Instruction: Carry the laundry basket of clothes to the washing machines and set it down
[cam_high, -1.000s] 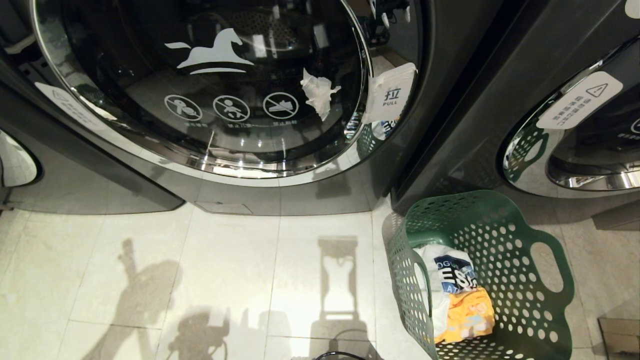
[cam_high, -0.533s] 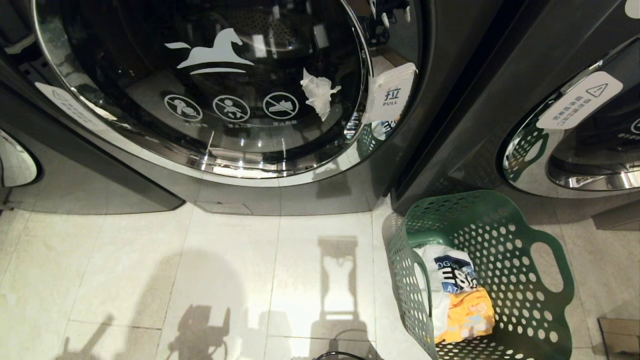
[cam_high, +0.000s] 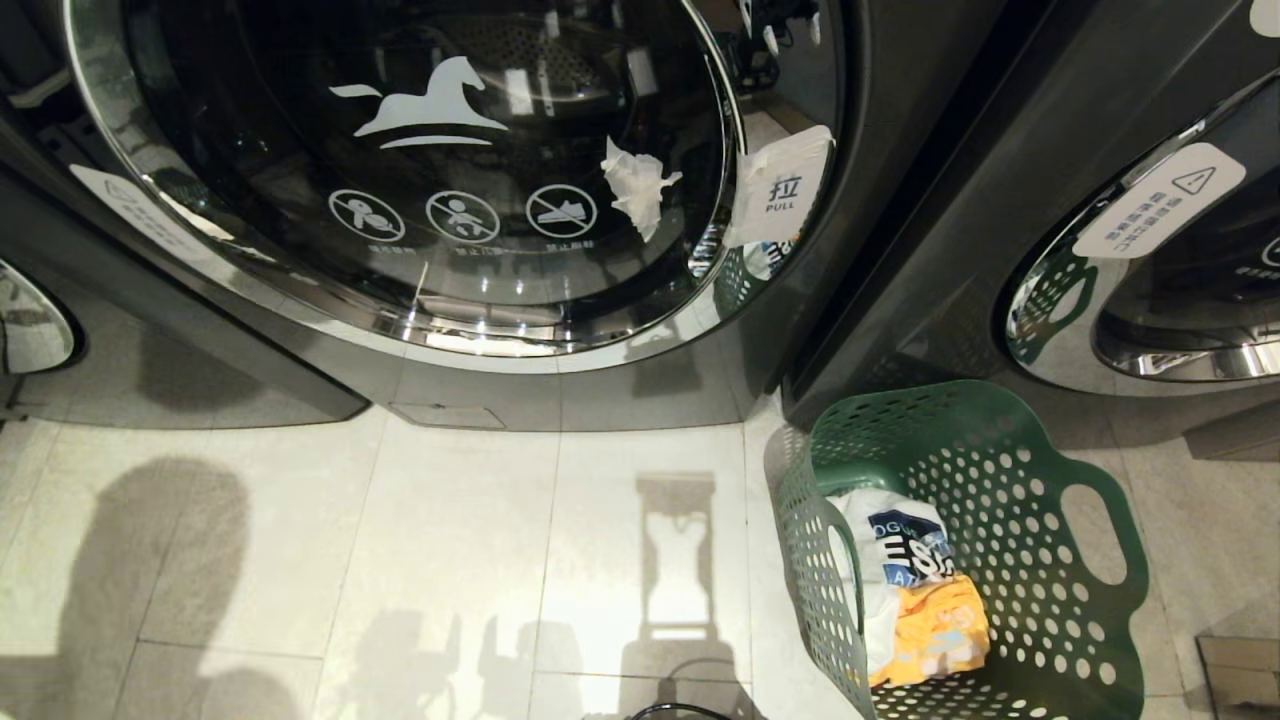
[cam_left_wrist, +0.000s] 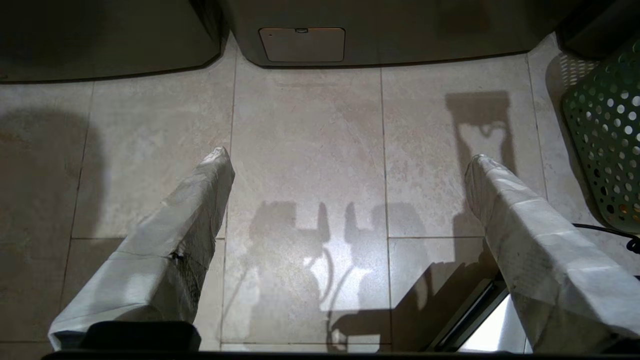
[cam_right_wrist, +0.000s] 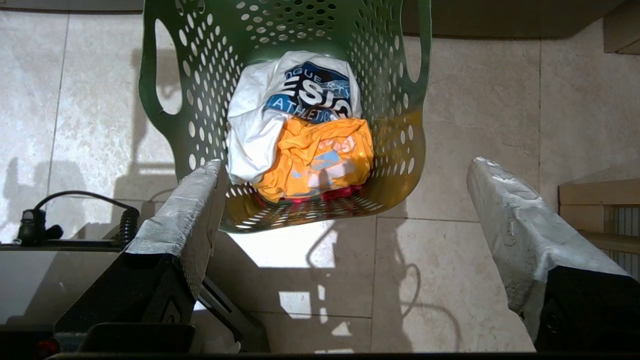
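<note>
The dark green laundry basket (cam_high: 1010, 480) stands on the tiled floor at the right, right in front of the dark grey washing machines (cam_high: 600, 385). It holds the clothes (cam_high: 915, 590): a yellow-orange shirt partly on top of a white printed one. In the right wrist view the basket (cam_right_wrist: 200, 85) and clothes (cam_right_wrist: 300, 130) lie below, with a pink edge under the orange. My right gripper (cam_right_wrist: 346, 164) hangs open above the basket's near end, gripping nothing. My left gripper (cam_left_wrist: 348, 156) is open over bare tiles, with the basket (cam_left_wrist: 607, 125) off to one side. Neither gripper shows in the head view.
A white PULL tag (cam_high: 782, 190) and a crumpled paper scrap (cam_high: 637, 190) sit on the big round door. A black cable (cam_left_wrist: 605, 231) runs near the basket. A wooden-looking frame (cam_right_wrist: 600, 210) stands beside the basket. Pale tiles stretch left of the basket.
Only the shadows on the floor at the left have shifted and grown into a broad dark patch. The basket, the machines and the view stay as they were.
</note>
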